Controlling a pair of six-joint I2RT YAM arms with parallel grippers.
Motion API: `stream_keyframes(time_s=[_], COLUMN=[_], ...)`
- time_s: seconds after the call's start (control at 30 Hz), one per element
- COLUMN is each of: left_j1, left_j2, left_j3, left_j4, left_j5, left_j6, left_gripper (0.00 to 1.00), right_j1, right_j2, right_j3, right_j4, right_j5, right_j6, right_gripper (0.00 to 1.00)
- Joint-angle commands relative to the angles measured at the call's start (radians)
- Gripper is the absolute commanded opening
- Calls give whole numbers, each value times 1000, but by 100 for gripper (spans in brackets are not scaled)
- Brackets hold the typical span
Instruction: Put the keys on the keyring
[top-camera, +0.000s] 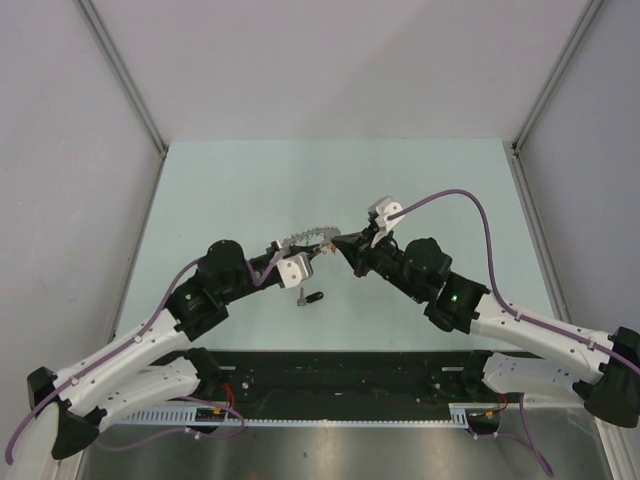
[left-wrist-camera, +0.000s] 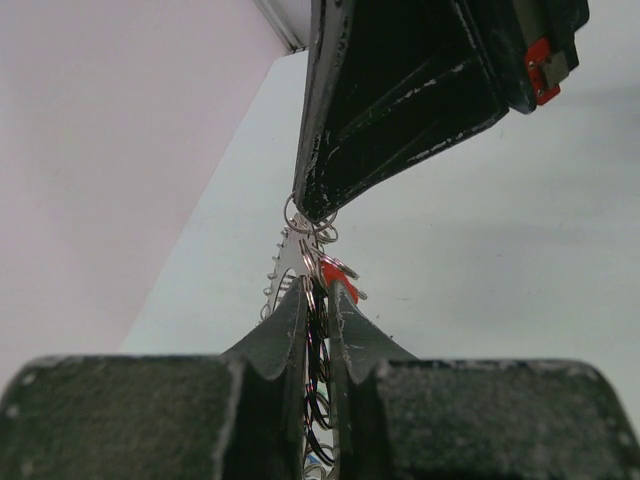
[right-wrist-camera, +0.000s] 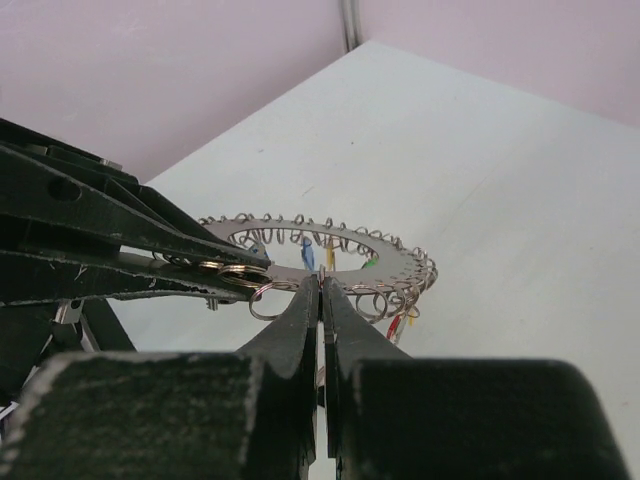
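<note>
The keyring (top-camera: 305, 238) is a flat silver ring edged with many small wire loops, held in the air between both grippers. My left gripper (top-camera: 298, 264) is shut on its near edge; in the left wrist view the fingertips (left-wrist-camera: 296, 312) pinch the ring edge-on, with a red key head (left-wrist-camera: 338, 279) beside them. My right gripper (top-camera: 341, 244) is shut on a small wire loop at the ring's rim (right-wrist-camera: 320, 283). Blue (right-wrist-camera: 308, 256), yellow and green key heads hang under the ring (right-wrist-camera: 400, 262). A black-headed key (top-camera: 311, 297) lies on the table below.
The pale green table (top-camera: 400, 190) is bounded by grey walls at left, back and right. The two arm bases and a black rail (top-camera: 330, 375) run along the near edge. My left gripper's fingers (right-wrist-camera: 130, 250) cross the left of the right wrist view.
</note>
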Motion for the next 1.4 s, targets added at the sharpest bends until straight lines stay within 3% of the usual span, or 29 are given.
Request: stream_keyframes(time_s=[0.0, 0.37, 0.47, 0.67, 0.87, 1.1, 1.37], left_j1=[-3, -3, -3, -3, -3, 11, 198], left_j2=[-2, -40, -43, -61, -133, -137, -19], left_j3=[73, 68, 59, 47, 16, 42, 97], left_j4=[31, 38, 89, 110, 69, 78, 205], left_j5=[-35, 119, 190, 276, 266, 129, 327], left_j6=[-103, -286, -375, -401, -350, -306, -441], left_gripper=[0, 4, 9, 39, 70, 71, 69], right_j1=[7, 5, 2, -54, -143, -272, -380], right_j2=[-47, -41, -39, -56, -84, -94, -73], right_j3=[-4, -21, -22, -22, -22, -22, -21], right_j4=[165, 268, 298, 311, 312, 317, 349], right_j5=[18, -69, -106, -196, -331, -550, -742], right_j6=[-84, -164, -192, -202, -170, -117, -58], right_gripper=[0, 0, 0, 0, 0, 0, 0])
